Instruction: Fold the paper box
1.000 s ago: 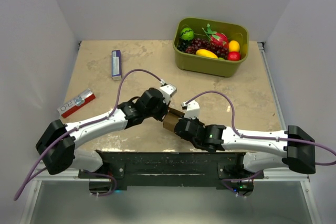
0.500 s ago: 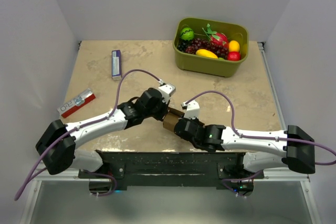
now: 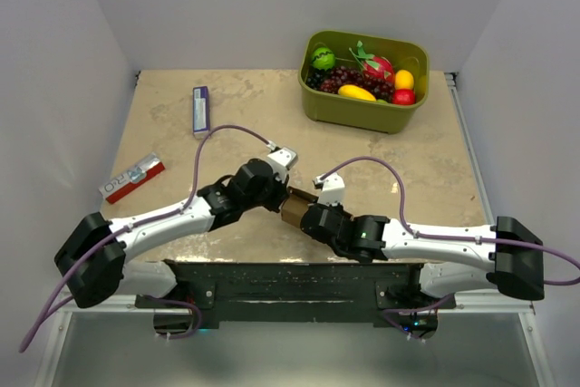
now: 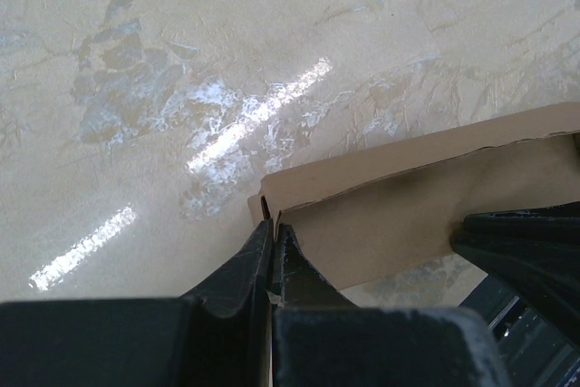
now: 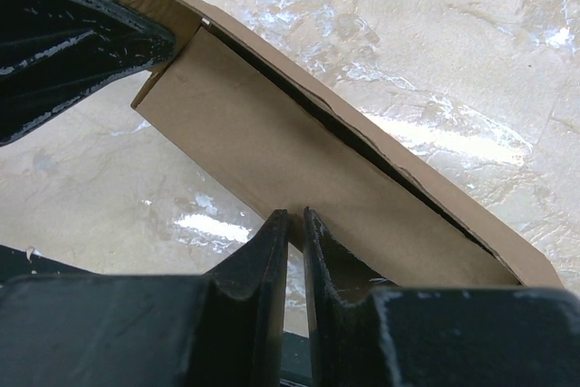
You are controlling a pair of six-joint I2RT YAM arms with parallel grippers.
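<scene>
Table (image 3: 390, 169): it lies under both grippers; the work is above its near middle part.
Paper box (image 3: 296, 206): a brown, half-flat carton, lifted off the table and hanging between the two grippers, touching both.
Long axis: seen from the right wrist, the paper box (image 5: 299, 160) runs across in front of the fingertips, from upper left to lower right.
Left gripper (image 4: 274, 246): closed tight on the corner of the paper box (image 4: 408, 197), which goes away from it to the right.
Right gripper (image 5: 295, 228): almost closed, pinching the lower long edge of the front panel at about the middle.
Nearer arm: neither, both have contact.
Coming move, my judgement: the left gripper holds the end, so the right gripper, sitting aslant to the long axis, can push the panel to open the carton.
</scene>
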